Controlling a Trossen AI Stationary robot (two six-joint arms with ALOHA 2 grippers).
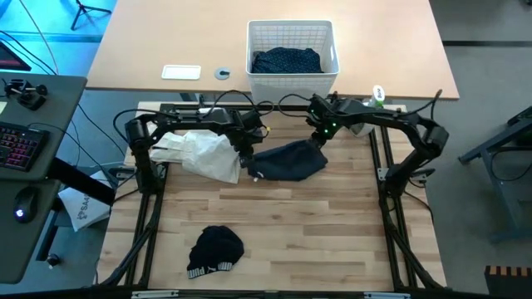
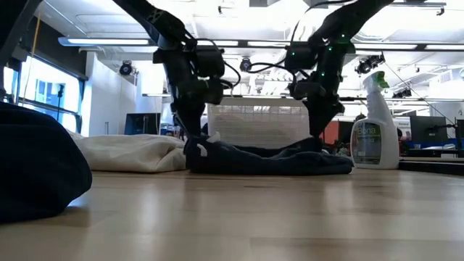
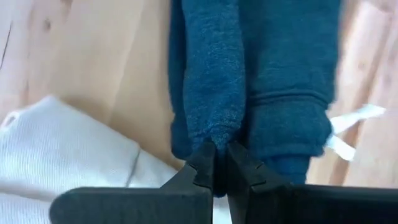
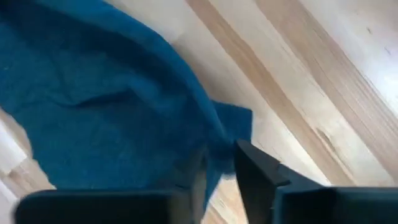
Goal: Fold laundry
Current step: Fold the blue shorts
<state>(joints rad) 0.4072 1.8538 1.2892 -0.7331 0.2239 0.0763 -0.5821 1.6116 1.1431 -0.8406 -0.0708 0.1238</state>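
**Dark fleece garment pinned at both ends, fold under way**

Fleecy and dark blue, the garment [image 1: 287, 161] we are working on hangs partly lifted near the middle of the wooden table [image 1: 283, 241], between our 2 grippers. Its knit looks soft and slightly fuzzy, with a ribbed hem and a white label or tie end at 1 side in the left wrist view. Our left gripper [image 3: 217, 165] has its fingers pressed together on a pinched ridge of this cloth. Our right gripper [image 4: 219, 171] sits at the opposite end with its fingers a little apart and an edge of the cloth between them; we cannot tell whether it grips or is letting go.

We judge the task to be early. This piece looks partly doubled over but not yet a neat fold. Just beside it lies a cream garment [image 1: 204, 154], crumpled and loosely heaped. A black piece with a white-lettered band [image 1: 214, 249] sits bunched near the table's front edge, well apart. A navy dotted item [image 1: 287, 60] waits in the white lattice basket [image 1: 293, 33] on the neighbouring table.
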